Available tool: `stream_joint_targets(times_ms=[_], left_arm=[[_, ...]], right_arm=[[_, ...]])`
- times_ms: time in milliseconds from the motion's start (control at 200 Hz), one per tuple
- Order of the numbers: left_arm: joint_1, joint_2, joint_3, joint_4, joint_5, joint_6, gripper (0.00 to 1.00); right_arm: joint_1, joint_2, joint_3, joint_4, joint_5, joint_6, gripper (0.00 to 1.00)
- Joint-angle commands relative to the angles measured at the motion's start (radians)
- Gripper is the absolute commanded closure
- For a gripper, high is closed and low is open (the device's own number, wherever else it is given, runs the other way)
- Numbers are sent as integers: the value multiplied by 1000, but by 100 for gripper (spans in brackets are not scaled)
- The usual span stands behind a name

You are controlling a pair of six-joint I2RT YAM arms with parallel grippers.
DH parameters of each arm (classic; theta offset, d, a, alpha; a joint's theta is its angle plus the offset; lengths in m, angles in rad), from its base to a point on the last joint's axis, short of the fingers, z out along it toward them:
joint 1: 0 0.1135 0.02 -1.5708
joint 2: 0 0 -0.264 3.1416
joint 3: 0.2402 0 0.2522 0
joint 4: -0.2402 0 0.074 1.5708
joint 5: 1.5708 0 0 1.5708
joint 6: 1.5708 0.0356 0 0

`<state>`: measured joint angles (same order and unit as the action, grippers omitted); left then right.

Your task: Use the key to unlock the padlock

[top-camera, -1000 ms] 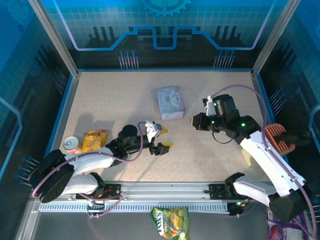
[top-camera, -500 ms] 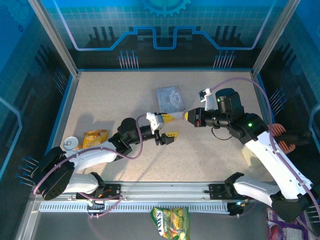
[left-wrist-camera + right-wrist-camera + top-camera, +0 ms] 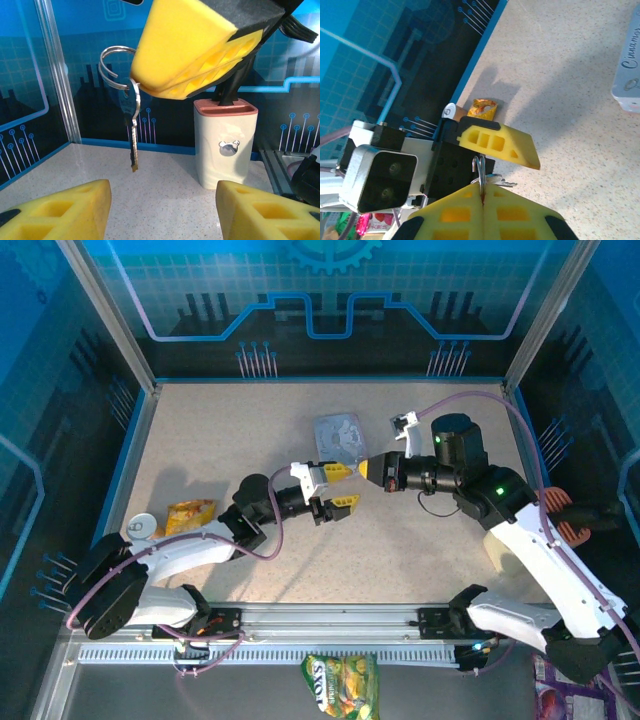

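Our right end effector (image 3: 483, 191) is clamped together on the key ring (image 3: 113, 67), and the key (image 3: 134, 131) hangs straight down from it, above the counter (image 3: 165, 175). We see our left end effector (image 3: 162, 210) facing it, yellow fingers (image 3: 65, 212) apart, near the key.
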<state>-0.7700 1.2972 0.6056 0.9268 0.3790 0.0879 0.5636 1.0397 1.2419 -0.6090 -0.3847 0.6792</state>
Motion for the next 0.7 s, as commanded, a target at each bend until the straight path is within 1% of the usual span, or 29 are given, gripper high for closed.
stream_joint_targets(times_ms=[0,160,430,695], left_arm=[[-10,10,13,58,-20,27,43],[-12,7,7,79,-46,34,49],[-12,7,-8,114,-86,38,53],[-14,7,-17,110,-81,36,64]], right_arm=[[22,-10,4,37,-36,18,100],[30,-11,-5,43,-36,19,100],[40,-15,-30,54,-30,20,100],[45,-23,-47,65,-26,21,100]])
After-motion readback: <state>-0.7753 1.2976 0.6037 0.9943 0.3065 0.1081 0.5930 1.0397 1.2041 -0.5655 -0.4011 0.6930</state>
